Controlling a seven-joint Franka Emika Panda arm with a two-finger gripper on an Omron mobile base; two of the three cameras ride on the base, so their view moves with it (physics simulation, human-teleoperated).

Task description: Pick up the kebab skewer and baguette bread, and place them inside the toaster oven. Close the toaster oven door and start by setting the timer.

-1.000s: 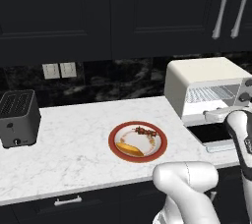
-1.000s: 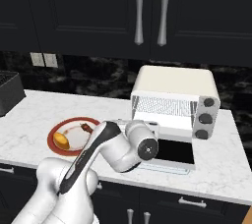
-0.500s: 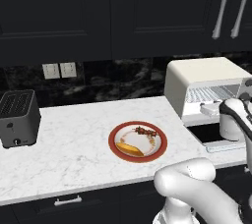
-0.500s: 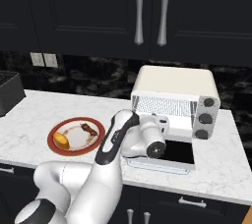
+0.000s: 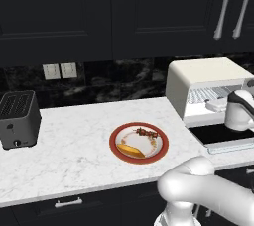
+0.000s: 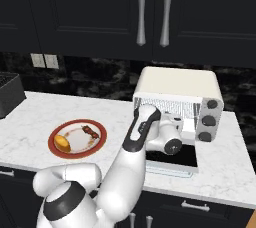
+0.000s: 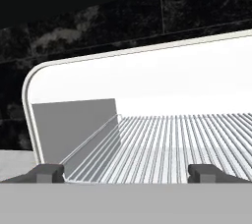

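Note:
On the marble counter, a red-rimmed plate [image 5: 115, 143] holds the kebab skewer [image 5: 146, 132] and the golden baguette bread [image 5: 130, 149]; from the right side both show again, the skewer [image 6: 90, 132] and the baguette [image 6: 62, 143]. The cream-white toaster oven [image 5: 208, 79] stands at the right with its door [image 5: 225, 135] folded down flat. My gripper [image 7: 125, 174] is open at the oven's mouth, well right of the plate, and points in at the wire rack [image 7: 187, 144]. Nothing lies between its fingertips [image 7: 47, 173].
A dark slot toaster [image 5: 17, 118] stands at the counter's far left. Black upper cabinets with silver handles [image 6: 142, 9] hang above. My own white arm [image 6: 137, 137] crosses in front of the lowered door [image 6: 185, 159]. The oven's grey knobs [image 6: 207, 120] are on its right side.
My arm has swung up and toward the oven, bringing the hand from above the lowered door to the oven's opening. The plate and its food have not moved.

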